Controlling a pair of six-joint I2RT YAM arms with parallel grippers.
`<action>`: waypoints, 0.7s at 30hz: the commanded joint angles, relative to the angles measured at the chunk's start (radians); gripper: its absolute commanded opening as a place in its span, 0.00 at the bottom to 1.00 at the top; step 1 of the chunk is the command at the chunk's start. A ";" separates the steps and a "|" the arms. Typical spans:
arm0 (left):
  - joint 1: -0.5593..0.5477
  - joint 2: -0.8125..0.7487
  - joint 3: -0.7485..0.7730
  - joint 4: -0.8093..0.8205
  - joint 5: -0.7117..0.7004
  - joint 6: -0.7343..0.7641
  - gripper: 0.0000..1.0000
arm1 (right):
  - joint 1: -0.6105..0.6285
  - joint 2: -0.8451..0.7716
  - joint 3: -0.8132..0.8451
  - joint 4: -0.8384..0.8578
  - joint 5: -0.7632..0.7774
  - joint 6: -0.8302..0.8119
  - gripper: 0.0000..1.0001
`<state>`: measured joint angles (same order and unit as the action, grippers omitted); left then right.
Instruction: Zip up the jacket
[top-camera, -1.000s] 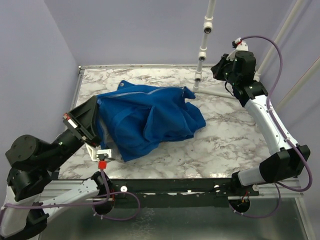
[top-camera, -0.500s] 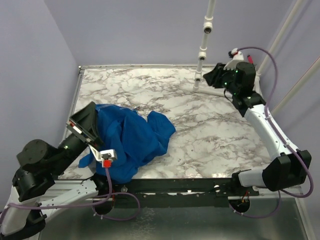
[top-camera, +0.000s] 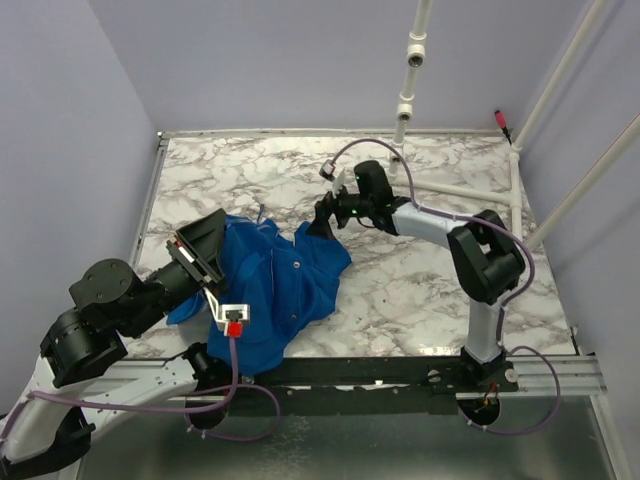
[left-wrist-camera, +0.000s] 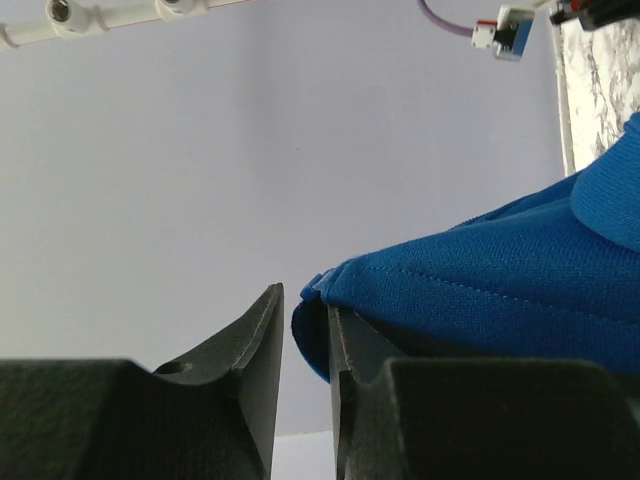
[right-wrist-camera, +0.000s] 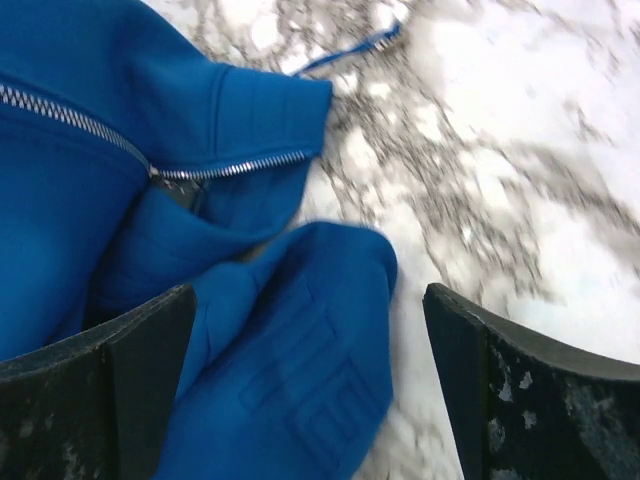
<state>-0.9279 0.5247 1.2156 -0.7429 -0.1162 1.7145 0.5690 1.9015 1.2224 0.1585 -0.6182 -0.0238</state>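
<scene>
The royal-blue jacket (top-camera: 275, 285) lies bunched on the front left of the marble table (top-camera: 430, 280). My left gripper (top-camera: 212, 240) is at its left edge. In the left wrist view the jaws stand a narrow gap apart (left-wrist-camera: 305, 300). A fold of the jacket (left-wrist-camera: 500, 290) sits loosely in the gap against the right finger, and light shows beside the left finger. My right gripper (top-camera: 322, 222) hovers wide open over the jacket's upper right. Between its fingers (right-wrist-camera: 310, 295) lies a sleeve end (right-wrist-camera: 310, 390). The silver zipper (right-wrist-camera: 230, 167) is part closed, splitting at a collar fold.
A white pipe frame (top-camera: 405, 105) rises at the back of the table, with a bar (top-camera: 455, 190) lying along the back right. A raised rim (top-camera: 150, 200) runs down the table's left side. A blue drawcord (right-wrist-camera: 345, 50) trails onto the marble.
The jacket was dragged from the table's middle to the front left and bunched up. My right arm swung down from the back right corner and opened wide. My left jaws slackened.
</scene>
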 joint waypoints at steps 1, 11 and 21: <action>0.029 -0.017 0.018 0.024 0.054 0.040 0.24 | 0.069 0.126 0.145 0.055 -0.130 -0.121 1.00; 0.040 -0.005 -0.002 0.028 0.084 0.066 0.21 | 0.176 0.344 0.268 -0.032 -0.170 -0.147 0.96; 0.039 0.014 -0.076 0.074 0.184 0.084 0.21 | -0.033 -0.074 -0.143 0.212 0.360 0.126 0.00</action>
<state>-0.8913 0.5209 1.1687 -0.7486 -0.0250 1.7790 0.6407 2.0659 1.2579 0.2092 -0.5922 -0.0162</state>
